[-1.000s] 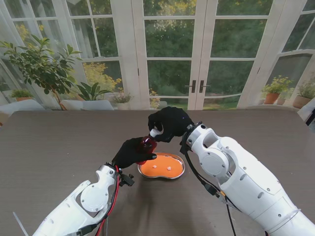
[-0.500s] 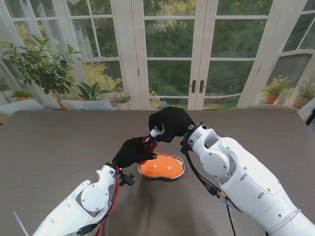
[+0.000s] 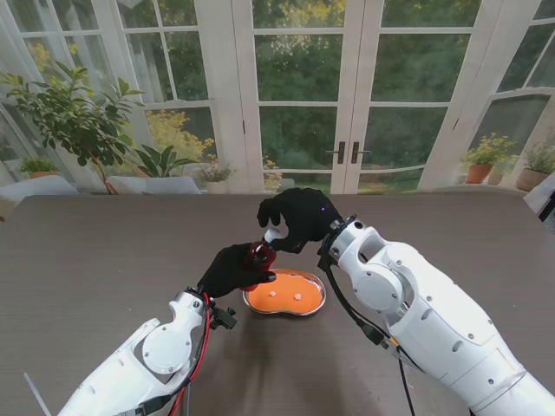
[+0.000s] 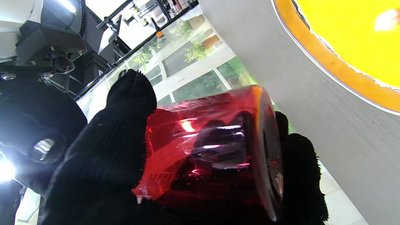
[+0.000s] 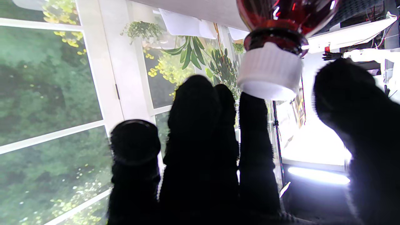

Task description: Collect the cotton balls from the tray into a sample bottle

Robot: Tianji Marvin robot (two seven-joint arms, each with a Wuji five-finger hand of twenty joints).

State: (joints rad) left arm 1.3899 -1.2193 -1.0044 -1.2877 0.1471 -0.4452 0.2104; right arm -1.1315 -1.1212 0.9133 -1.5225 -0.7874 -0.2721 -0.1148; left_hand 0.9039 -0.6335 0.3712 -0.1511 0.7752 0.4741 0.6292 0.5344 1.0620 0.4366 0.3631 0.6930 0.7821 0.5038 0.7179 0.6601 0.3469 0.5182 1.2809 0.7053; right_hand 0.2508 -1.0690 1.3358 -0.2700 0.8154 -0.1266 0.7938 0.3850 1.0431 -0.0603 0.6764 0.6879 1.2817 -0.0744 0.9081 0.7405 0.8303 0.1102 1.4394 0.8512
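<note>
My left hand (image 3: 231, 270) is shut on a red translucent sample bottle (image 3: 257, 257), held tilted above the table; the bottle (image 4: 212, 147) fills the left wrist view. Its white screw cap (image 3: 273, 234) sits on the neck. My right hand (image 3: 297, 217) hovers at the cap (image 5: 270, 73) with fingers spread. One fingertip (image 5: 253, 103) is at the cap's rim and the thumb (image 5: 340, 84) stands apart from it. The orange tray (image 3: 260, 305) lies below and just right of the bottle, holding two white cotton balls (image 3: 272, 294) (image 3: 298, 295). One cotton ball (image 4: 386, 18) shows in the left wrist view.
The dark brown table (image 3: 104, 251) runs to glass doors at the far edge. Potted plants (image 3: 74, 113) stand beyond its far left corner. My right forearm (image 3: 408, 303) crosses the table to the tray's right.
My right hand has loosened around the cap, its fingers spreading and shifting slightly to the left. The left hand and the bottle have stayed nearly still.
</note>
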